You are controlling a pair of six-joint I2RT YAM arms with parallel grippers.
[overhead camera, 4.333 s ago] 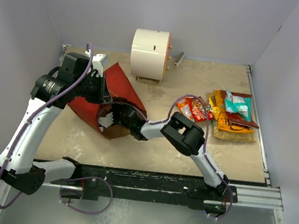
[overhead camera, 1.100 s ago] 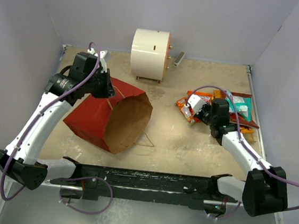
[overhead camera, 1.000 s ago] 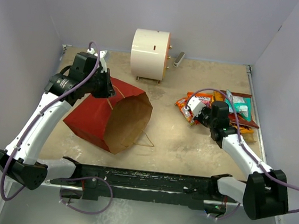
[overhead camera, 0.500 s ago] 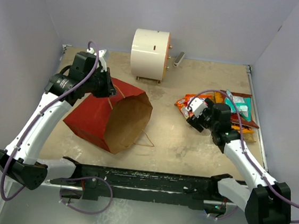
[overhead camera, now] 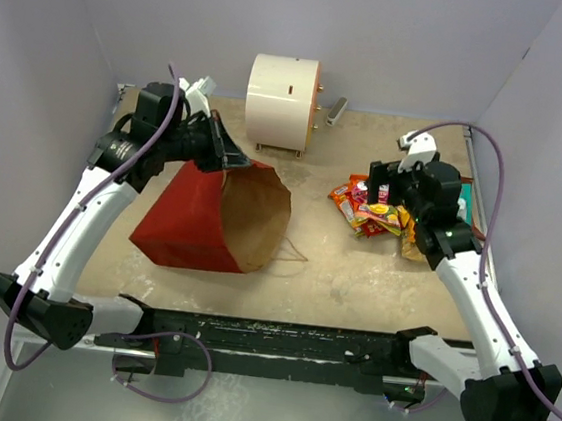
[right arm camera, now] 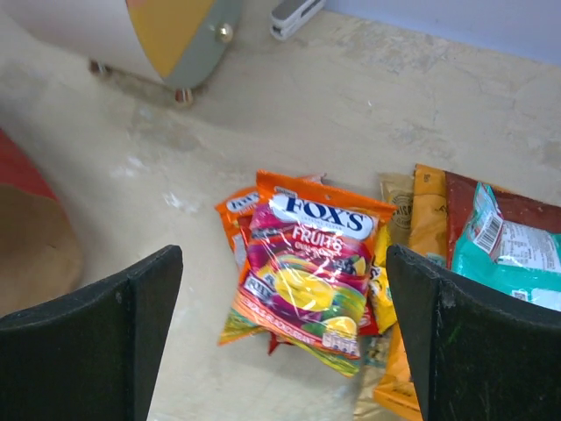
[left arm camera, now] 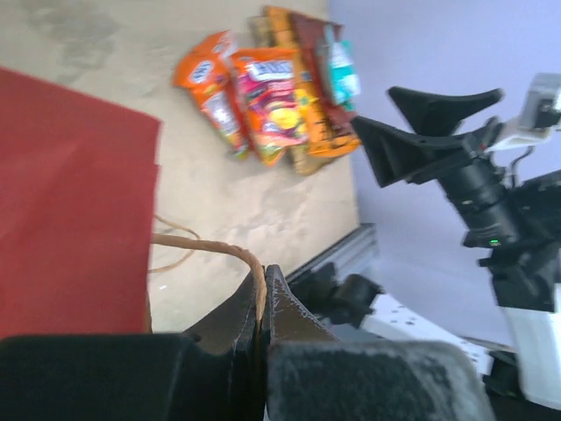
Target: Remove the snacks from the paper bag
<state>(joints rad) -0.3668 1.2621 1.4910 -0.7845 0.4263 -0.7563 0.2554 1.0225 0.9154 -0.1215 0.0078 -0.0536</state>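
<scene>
The left tool (left arm camera: pixel 263 274) was pressed together on the cord handle of the red paper carrier bag (overhead camera: pixel 184 222), which lay on its side at the left of the sandy bench (overhead camera: pixel 334 276), its brown mouth facing right. I could see no packet in the part of the inside that showed. The heap of crinkly foil snack packets (overhead camera: pixel 400 221) sat out at the right. The right tool (right arm camera: pixel 280 263) hung over it with fingers wide apart and nothing in them, straddling the orange FOX'S sweet packet (right arm camera: pixel 307 263).

That thin cord handle looked the weak spot to me: a hard pull could tear it or let it slip free. A careless dip of the right tool could shove the slippery heap, small teal packet (right arm camera: pixel 517 254) included, against the metal rail (overhead camera: pixel 486 242) just beside it.

The bag's rim stood near the white cylinder (overhead camera: pixel 284 90); the bare strip between bag and heap offered the open room
</scene>
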